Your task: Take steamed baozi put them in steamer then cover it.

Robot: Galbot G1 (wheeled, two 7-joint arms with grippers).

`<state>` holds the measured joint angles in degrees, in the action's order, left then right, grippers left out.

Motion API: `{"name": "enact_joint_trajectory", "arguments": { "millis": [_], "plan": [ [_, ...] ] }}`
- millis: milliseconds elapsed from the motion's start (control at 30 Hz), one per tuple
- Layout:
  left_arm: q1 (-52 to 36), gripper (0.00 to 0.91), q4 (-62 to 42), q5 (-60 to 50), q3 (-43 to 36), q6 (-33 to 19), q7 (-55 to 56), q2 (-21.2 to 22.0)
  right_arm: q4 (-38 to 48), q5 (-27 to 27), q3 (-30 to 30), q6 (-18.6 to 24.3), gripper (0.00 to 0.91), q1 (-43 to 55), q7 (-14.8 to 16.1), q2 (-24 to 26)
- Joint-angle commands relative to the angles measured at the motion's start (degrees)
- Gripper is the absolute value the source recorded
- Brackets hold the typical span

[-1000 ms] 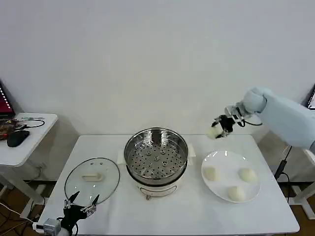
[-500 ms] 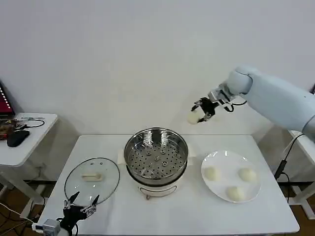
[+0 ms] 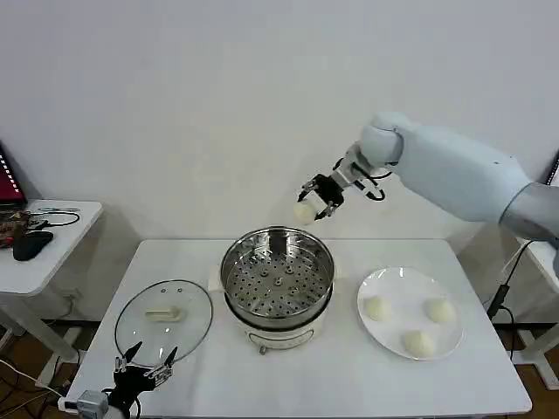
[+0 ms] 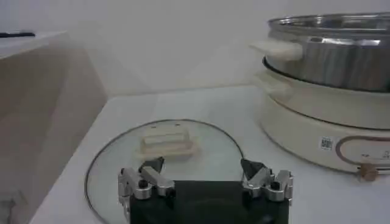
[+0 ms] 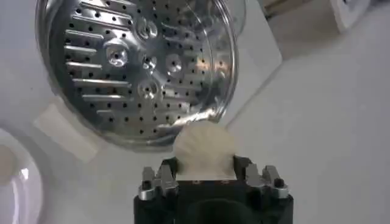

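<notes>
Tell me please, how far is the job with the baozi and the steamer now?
Nothing is finished: the steamer tray is empty. In hand: the right gripper holds one baozi in its jaws, above the steamer's far rim. Left: three baozi on the white plate, then the cover, lying on the table beside the steamer. The left gripper waits open near the cover.

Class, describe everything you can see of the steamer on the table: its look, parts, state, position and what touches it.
The steamer is a round, shiny steel pot standing upright on a cream-white electric base near the middle of the white table. It is uncovered; its perforated tray holds no buns. The glass cover lies flat beside it, apart, on the robot's left; the plate sits on its right. The right gripper holds a baozi above its far rim, not touching it.
</notes>
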<state>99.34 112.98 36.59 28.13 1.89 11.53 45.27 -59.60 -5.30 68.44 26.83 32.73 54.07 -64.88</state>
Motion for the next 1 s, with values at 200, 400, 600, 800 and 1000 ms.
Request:
{"name": "enact_joint_trajectory", "arguments": {
  "millis": [200, 400, 600, 800, 1000],
  "plan": [
    [-0.11, 0.907, 0.15, 0.08, -0.06, 0.03, 0.03, 0.18, 0.26, 9.90, 0.76, 7.89, 0.615, -2.67, -3.15, -5.28],
    [-0.39, 0.907, 0.09, 0.07, -0.36, 0.10, 0.12, 0.59, 1.63, 15.05, 0.33, 10.87, 0.615, -5.20, -5.46, -6.06],
    [-0.43, 0.907, -0.05, 0.05, -0.46, 0.10, 0.12, 0.59, 1.80, 19.04, -0.07, 12.59, 0.615, -6.80, -6.86, -6.66],
    [-0.48, 0.907, -0.06, 0.07, -0.51, 0.10, 0.11, 0.55, 2.13, 22.36, -0.77, 13.56, 0.615, -8.26, -7.58, -7.04],
    [-0.39, 0.907, 0.00, 0.12, -0.46, 0.09, 0.10, 0.53, 2.90, 23.80, -0.93, 13.97, 0.615, -9.32, -8.05, -7.35]
  ]
}}
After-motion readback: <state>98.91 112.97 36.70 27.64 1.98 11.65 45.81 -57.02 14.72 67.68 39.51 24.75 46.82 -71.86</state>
